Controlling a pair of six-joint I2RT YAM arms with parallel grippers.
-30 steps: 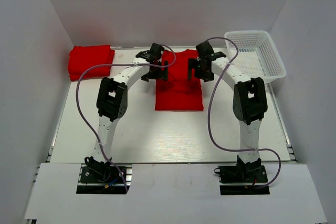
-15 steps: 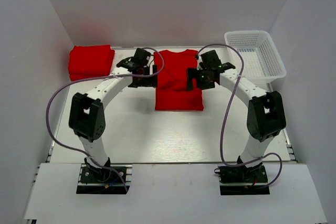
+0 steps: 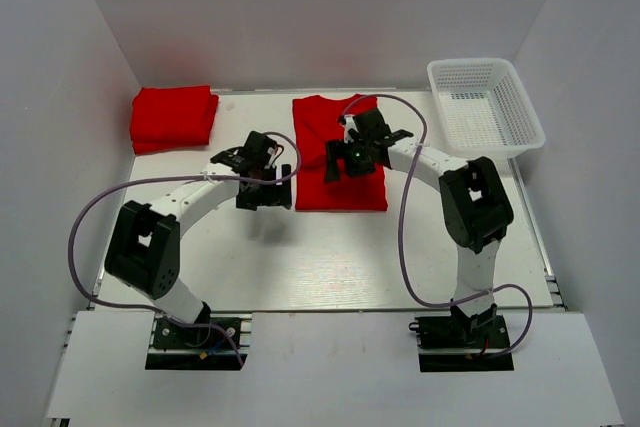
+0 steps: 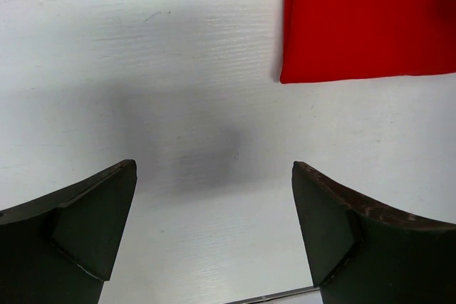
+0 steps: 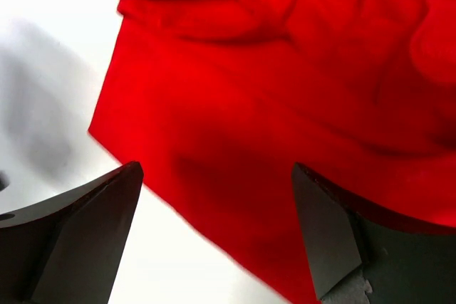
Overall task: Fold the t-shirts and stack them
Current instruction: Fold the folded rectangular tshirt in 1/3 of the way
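Note:
One red t-shirt [image 3: 340, 172] lies flat at the middle back of the table as a narrow rectangle with its sleeves turned in. A stack of folded red t-shirts [image 3: 173, 115] sits at the back left. My left gripper [image 3: 266, 193] is open over bare table just left of the shirt's near left corner. In the left wrist view that corner of the t-shirt [image 4: 370, 19] shows at the top right, clear of the left gripper [image 4: 214, 169]. My right gripper [image 3: 345, 155] hovers open above the shirt's middle. The rumpled t-shirt [image 5: 299, 83] fills the right wrist view, and the right gripper [image 5: 217, 169] holds nothing.
A white mesh basket [image 3: 487, 105] stands at the back right corner. White walls close in the table at the back and on both sides. Each arm's purple cable [image 3: 110, 197] loops out beside it.
Both arms have drawn back toward the near side. The left gripper left the shirt's left edge for the bare table. The right gripper swung left, over the shirt. Both stayed open.

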